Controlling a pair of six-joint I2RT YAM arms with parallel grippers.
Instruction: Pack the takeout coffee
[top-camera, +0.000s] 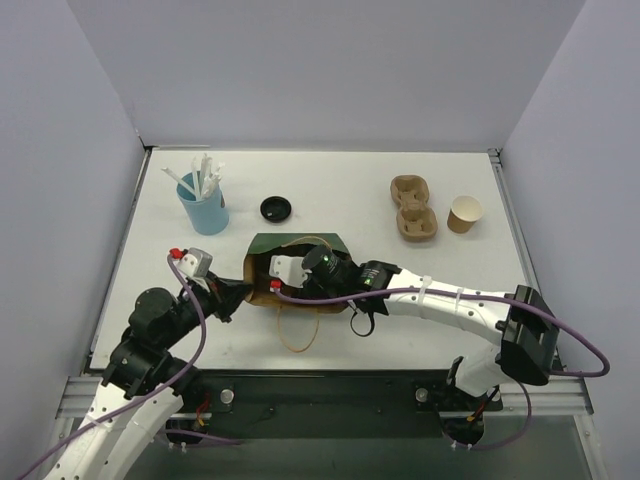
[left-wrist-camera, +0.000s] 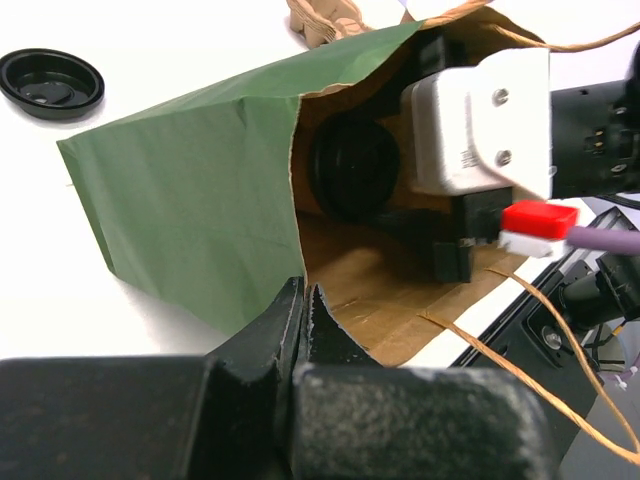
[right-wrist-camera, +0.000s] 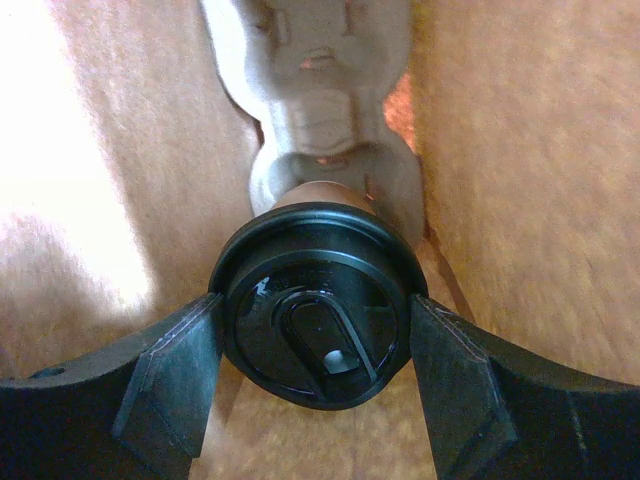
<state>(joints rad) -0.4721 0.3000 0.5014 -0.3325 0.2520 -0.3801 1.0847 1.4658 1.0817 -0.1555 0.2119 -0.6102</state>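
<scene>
Left tool (left-wrist-camera: 308, 300) is pinched shut on the left rim of the paper bag (left-wrist-camera: 190, 190), which stands upright on the bench (top-camera: 350, 180), mouth held open. Well inside it, the right tool (right-wrist-camera: 315, 315) clasps the lidded takeout coffee (right-wrist-camera: 312, 285) between its fingers. Packing looks nearly done: releasing the cup and withdrawing remain.

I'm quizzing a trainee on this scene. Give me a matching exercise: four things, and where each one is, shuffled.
1 takeout coffee
2 loose black lid
3 white straws
4 lidless paper cup

A in the blue cup
B beside the cup carrier
C inside the paper bag, held by the right tool
D alone on the table

Pairs: 1-C, 2-D, 3-A, 4-B
</scene>
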